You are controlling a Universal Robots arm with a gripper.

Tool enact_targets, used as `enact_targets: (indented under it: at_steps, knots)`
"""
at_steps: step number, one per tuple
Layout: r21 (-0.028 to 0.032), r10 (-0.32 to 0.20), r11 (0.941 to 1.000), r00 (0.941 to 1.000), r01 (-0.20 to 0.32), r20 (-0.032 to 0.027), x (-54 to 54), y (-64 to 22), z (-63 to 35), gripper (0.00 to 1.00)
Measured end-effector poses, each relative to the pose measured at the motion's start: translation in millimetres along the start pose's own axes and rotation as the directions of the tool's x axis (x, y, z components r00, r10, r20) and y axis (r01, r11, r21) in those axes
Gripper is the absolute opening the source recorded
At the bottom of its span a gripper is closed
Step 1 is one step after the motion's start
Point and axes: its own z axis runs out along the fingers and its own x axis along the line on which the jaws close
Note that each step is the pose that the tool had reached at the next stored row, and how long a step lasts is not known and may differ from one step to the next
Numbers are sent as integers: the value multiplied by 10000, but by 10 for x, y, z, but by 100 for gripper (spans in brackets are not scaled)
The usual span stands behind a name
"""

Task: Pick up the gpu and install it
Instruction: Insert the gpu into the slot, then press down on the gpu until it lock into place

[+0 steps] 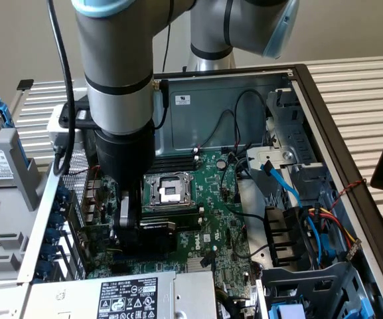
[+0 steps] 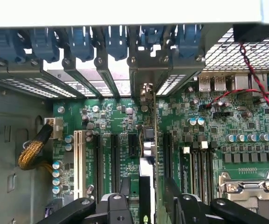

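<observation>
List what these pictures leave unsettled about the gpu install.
- Seating: in the exterior view the arm and tool cover the gpu where it meets the motherboard.
- Card edge: in the wrist view the gpu is seen edge-on, hiding its connector.
- Bracket fixing: too small to tell.

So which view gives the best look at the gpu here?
The wrist view: the gpu stands edge-on in a motherboard slot, its bracket meeting the rear slot openings, between the gripper fingers. In the exterior view the gpu is a dark strip, mostly behind the gripper.
</observation>
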Motion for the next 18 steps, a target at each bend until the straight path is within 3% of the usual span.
enact_targets:
  at_steps: [4, 8, 18]
  knots:
    - [4, -1, 10000, 10000, 1, -5, 0, 14, -158, 42]
    - [64, 0, 10000, 10000, 0, -8, -1, 22, -244, 42]
    - [73, -3, 10000, 10000, 3, -3, -1, 24, -243, 42]
